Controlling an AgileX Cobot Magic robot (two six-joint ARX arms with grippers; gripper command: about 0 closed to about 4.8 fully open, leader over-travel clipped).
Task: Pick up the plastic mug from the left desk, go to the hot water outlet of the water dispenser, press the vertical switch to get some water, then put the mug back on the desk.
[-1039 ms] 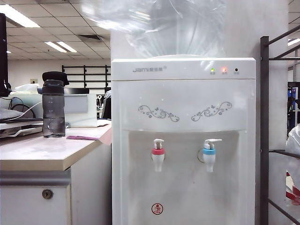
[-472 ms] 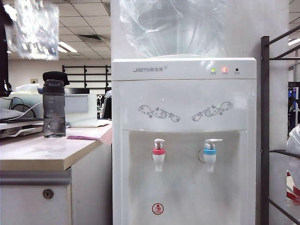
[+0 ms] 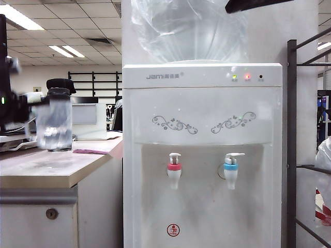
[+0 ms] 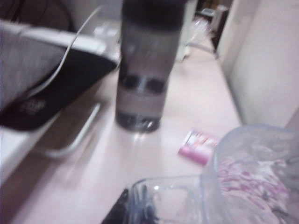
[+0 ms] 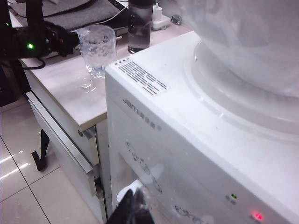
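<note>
so the left gripper is over at the left desk, clenched on the handle of the plastic mug, and from the room camera the mug sits right at desk level in front of the dark grey bottle with the black cap. It's blurry there, so I honestly can't tell if the mug's bottom is touching the slab or just above it. The cam on the other arm shows the see-through bumpy mug near the desk's front edge, with the black arm and its little green light coming in from the side

From the left wrist cam the mug's rim and handle fill the near corner, the bottle stands further along the desk, and there's a small pink packet lying flat between them

The right gripper is clamped tight with nothing in it, hanging up over the water dispenser, near its top front edge. Both taps are untouched, the hot water outlet with the red collar and its vertical switch on the left, the blue-collared tap beside it
</note>
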